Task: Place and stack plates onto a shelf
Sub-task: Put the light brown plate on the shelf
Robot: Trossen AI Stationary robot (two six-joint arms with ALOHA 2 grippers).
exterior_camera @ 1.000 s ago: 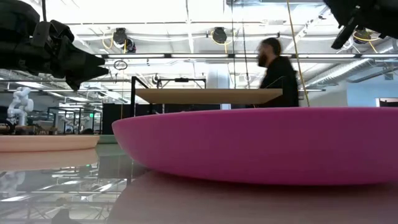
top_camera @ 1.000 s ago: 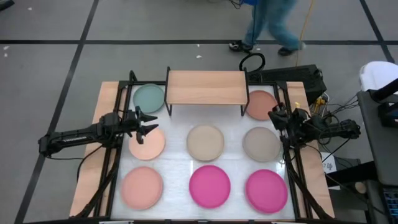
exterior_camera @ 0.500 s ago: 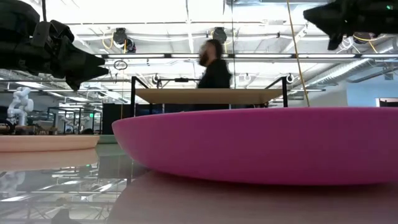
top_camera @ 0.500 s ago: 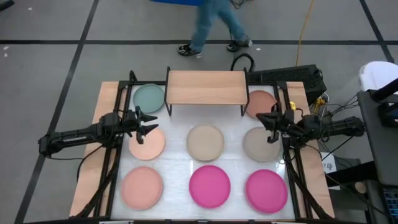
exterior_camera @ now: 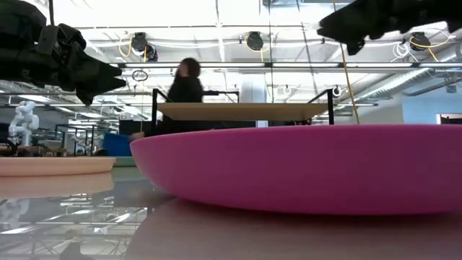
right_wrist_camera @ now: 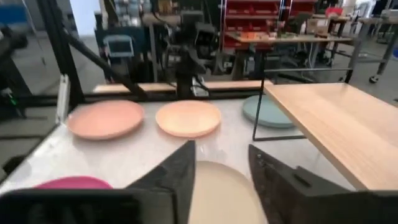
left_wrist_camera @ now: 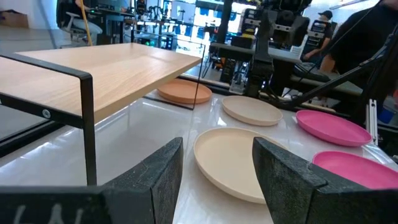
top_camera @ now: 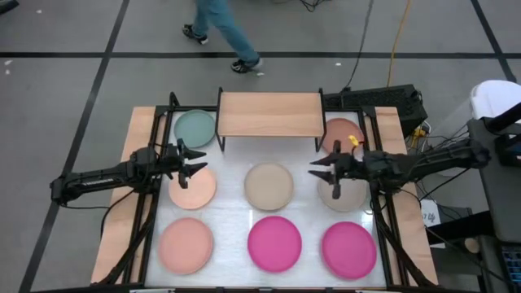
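Note:
Several round plates lie flat on the white tabletop: teal (top_camera: 195, 128), salmon (top_camera: 342, 133), peach (top_camera: 193, 189), two beige (top_camera: 269, 185) (top_camera: 343, 192), another peach (top_camera: 186, 246) and two magenta (top_camera: 275, 242) (top_camera: 350, 248). The wooden shelf (top_camera: 269, 114) stands on black legs at the far middle, its top bare. My left gripper (top_camera: 199, 163) is open and empty, hovering over the peach plate's far edge. My right gripper (top_camera: 317, 172) is open and empty, hovering between the two beige plates and pointing toward the table's left. In the right wrist view its fingers (right_wrist_camera: 221, 180) point toward the middle beige plate (right_wrist_camera: 217, 186).
Black frame posts stand at the table's left (top_camera: 151, 195) and right (top_camera: 378, 212) sides. A person (top_camera: 220, 28) walks on the floor beyond the far edge. Cables and a black box (top_camera: 391, 102) lie past the far right corner. There is free tabletop in front of the shelf (top_camera: 269, 155).
My right gripper has swung from the table's right edge toward the left, turning to point left, and now hovers between the two beige plates. My left gripper has kept still. The person beyond the far edge has walked toward the left.

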